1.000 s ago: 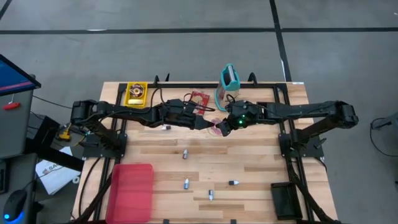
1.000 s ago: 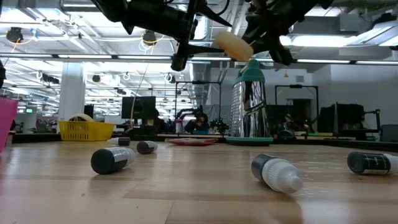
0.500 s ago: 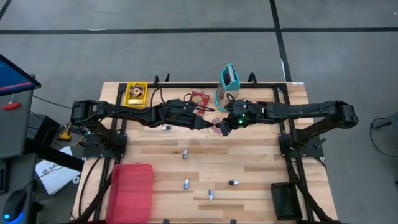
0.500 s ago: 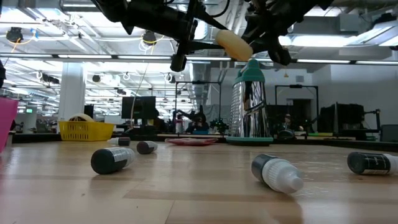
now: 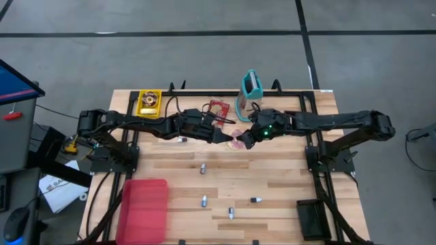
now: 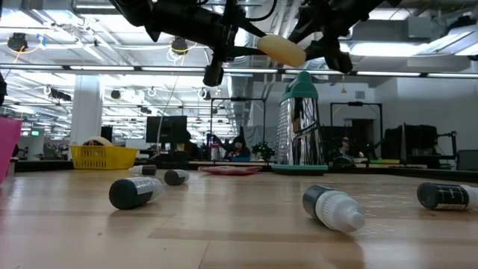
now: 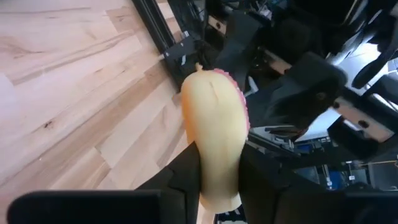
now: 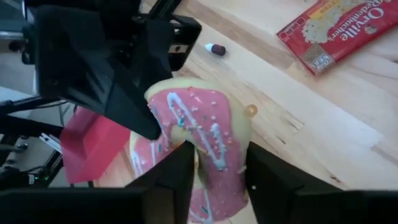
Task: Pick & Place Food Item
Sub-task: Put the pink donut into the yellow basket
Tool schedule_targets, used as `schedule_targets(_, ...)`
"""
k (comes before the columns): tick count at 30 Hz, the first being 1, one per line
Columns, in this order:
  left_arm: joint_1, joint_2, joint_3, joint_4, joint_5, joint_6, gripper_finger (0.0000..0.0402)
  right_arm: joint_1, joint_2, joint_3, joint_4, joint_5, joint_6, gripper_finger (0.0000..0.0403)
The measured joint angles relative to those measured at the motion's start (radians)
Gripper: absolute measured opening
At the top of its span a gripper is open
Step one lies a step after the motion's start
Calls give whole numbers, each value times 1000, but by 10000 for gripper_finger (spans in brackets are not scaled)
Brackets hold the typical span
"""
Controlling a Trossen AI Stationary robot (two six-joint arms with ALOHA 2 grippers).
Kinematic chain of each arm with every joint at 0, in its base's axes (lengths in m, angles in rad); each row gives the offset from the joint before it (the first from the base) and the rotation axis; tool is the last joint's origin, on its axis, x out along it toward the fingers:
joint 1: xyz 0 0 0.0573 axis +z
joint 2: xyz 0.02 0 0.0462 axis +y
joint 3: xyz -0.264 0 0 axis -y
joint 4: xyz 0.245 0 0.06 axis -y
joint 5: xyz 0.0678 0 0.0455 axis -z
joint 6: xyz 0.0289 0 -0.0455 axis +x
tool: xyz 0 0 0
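Your two grippers meet in mid-air above the bench (image 5: 272, 177), sharing one frosted pastry (image 6: 281, 50). The right wrist view reveals its pink icing; the low view shows only a pale edge, long axis tilted slightly downward toward the right gripper (image 6: 323, 39). The left gripper (image 7: 214, 180) is clamped on one end, having narrowed since a second ago; the right gripper's fingers have parted, flanking the other end.

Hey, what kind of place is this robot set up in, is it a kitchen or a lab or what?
Most likely a robotics lab or workshop, not a kitchen: a wooden table standing on a bare grey floor, exposed ceiling ducts and lights overhead, and more workstations with monitors in the open hall behind.
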Motion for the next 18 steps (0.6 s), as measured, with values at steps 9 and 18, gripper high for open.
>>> schedule_targets(9, 31, -54, -2, -172, 16, 86, 82, 47, -96, 0, -73, 11, 81, 199)
schedule_targets(18, 155, -308, 1, -566, -127, 238, 82, 79, -213, 1, -255, 91, 139, 208)
